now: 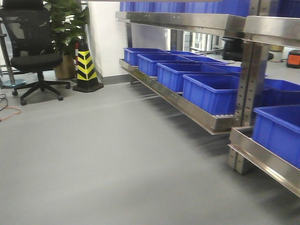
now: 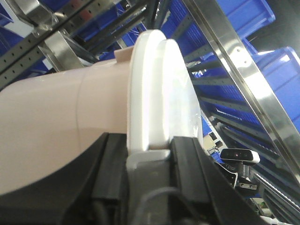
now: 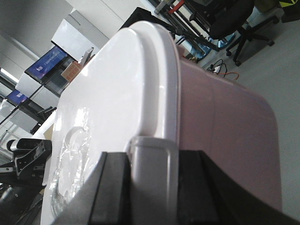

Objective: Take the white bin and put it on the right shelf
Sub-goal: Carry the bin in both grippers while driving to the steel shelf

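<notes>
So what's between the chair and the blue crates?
A yellow-and-black striped cone, with a potted plant behind it; the front view shows both.

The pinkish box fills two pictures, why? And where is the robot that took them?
The robot is behind its cameras, so you cannot see it. One camera faces forward: grey floor, steel shelves holding blue crates, an office chair and a striped cone. The other two cameras sit on its wrists, very close to what they hold. Each shows black jaws either side of a grey clip on the white bin, a pinkish tub with a white lid. Both arms seem to grip it together.
</notes>
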Tool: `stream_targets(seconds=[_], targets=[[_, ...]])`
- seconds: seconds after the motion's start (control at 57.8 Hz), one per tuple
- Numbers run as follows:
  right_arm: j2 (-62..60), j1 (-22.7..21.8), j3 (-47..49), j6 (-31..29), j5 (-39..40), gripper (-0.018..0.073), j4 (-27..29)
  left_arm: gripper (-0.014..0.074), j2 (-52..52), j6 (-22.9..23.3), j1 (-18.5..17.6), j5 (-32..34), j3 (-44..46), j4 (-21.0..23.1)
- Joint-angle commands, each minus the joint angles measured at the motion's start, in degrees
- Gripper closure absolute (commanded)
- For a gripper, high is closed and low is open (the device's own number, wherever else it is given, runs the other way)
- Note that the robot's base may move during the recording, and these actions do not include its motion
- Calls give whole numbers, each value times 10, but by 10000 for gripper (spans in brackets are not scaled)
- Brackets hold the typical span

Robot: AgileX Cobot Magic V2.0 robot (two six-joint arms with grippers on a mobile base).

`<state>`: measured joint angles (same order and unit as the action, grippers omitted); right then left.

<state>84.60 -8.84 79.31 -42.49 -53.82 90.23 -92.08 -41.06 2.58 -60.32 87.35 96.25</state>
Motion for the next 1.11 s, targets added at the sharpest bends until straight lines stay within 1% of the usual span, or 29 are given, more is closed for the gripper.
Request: stream_targets(seconds=[0.0,1.091], targets=[[-27,21,21,-6,-80,503,51,713,33,5,-27,-141,22,61],[-26,21,21,-6,-79,503,51,713,33,5,-27,-141,22,60]])
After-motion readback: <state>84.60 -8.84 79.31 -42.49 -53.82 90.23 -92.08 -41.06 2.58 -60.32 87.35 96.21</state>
